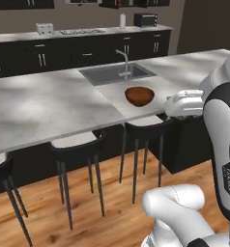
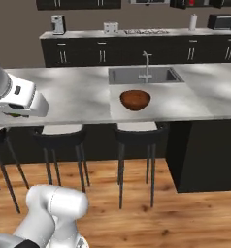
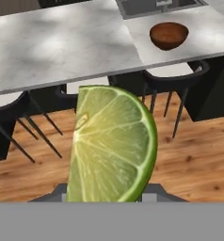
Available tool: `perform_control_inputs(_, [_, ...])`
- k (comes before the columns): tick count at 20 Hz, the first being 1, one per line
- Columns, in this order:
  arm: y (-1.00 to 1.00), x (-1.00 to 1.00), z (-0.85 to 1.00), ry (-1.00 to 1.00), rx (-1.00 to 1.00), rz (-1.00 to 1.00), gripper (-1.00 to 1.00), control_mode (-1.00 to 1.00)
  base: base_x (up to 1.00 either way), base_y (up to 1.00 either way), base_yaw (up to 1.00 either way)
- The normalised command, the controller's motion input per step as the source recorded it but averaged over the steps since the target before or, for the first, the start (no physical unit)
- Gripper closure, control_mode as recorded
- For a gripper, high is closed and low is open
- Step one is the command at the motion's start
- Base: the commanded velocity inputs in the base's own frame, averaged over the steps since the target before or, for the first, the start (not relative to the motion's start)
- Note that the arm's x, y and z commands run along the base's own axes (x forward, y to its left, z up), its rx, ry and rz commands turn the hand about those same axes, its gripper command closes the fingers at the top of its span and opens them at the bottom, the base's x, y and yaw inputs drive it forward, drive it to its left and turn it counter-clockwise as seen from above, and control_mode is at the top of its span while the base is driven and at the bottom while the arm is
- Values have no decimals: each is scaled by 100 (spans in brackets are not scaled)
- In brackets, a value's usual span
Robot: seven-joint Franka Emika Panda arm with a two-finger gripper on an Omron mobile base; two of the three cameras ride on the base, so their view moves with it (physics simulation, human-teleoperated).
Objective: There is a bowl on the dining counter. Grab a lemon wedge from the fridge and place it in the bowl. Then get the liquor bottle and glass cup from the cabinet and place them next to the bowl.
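A yellow-green lemon wedge stands large and close in the hand view, held up in the air over the wooden floor. My gripper is shut on it, and the wedge hides the fingertips. The white hand hovers at the near edge of the dining counter, right of the bowl in the left base view and far to its left in the right base view. The reddish-brown bowl sits on the marble top just in front of the sink, and lies ahead at the upper right of the hand view. Nothing is in the bowl.
Black bar stools stand tucked under the counter's near edge. A steel sink with a faucet lies behind the bowl. The back wall holds black lower cabinets with a toaster and a microwave on top. Wooden floor lies below the hand.
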Motion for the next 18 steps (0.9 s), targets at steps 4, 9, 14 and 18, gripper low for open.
perform_control_inputs(4, [0,0,0,0,0,0,100,100,100,-100,0])
perform_control_inputs(9, [0,0,0,0,0,0,100,100,95,-97,0])
perform_control_inputs(14, [0,0,0,0,0,0,100,100,99,-58,10])
perform_control_inputs(18, [0,0,0,0,0,0,100,100,100,-16,15])
